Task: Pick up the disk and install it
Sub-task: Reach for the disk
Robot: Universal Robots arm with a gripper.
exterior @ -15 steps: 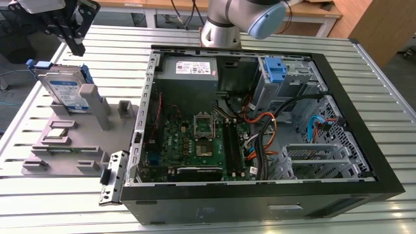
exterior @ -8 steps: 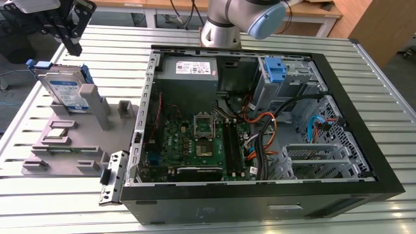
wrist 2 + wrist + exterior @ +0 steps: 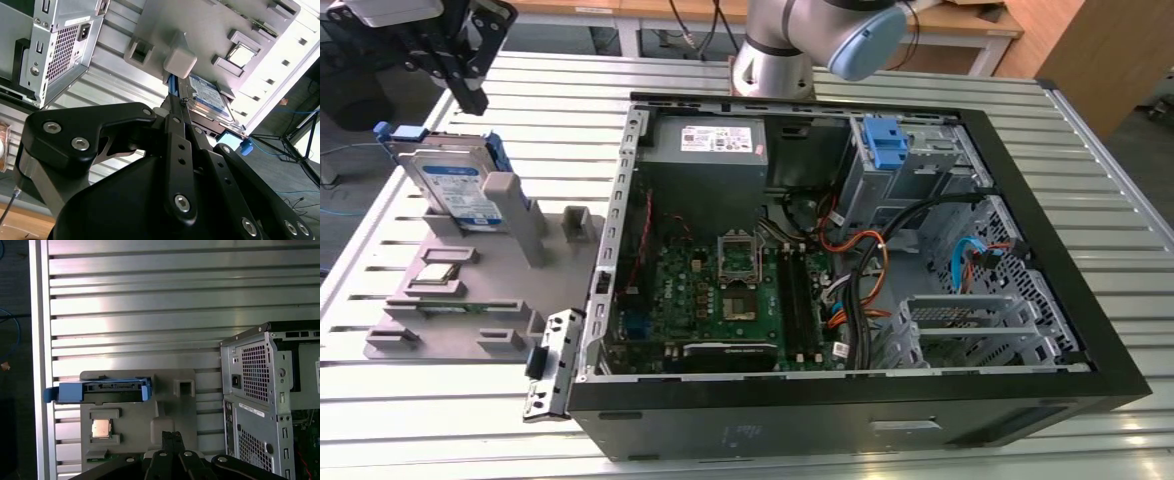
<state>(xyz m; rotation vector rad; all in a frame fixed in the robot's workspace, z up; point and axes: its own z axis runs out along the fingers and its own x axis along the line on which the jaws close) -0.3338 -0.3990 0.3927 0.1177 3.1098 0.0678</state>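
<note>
The disk (image 3: 454, 185) stands on edge in a grey holder (image 3: 494, 300) at the exterior view's left. It is a silver drive with a blue-and-white label and blue side rails. In the first wrist view the disk (image 3: 102, 391) shows edge-on, and in the second wrist view the disk (image 3: 210, 97) shows its label past the fingers. My gripper (image 3: 476, 103) hangs above the disk, a little off to its side, not touching it. The black fingers (image 3: 167, 440) lie shut together with nothing between them. The gripper (image 3: 175, 102) points toward the holder.
An open black computer case (image 3: 1121, 380) fills the middle and the exterior view's right, with a grey power supply (image 3: 707, 140), a motherboard (image 3: 720, 300), cables and a blue bracket (image 3: 887, 145) in the drive bay. A processor chip (image 3: 440, 275) lies in the holder. The slatted metal table (image 3: 560, 100) surrounds all.
</note>
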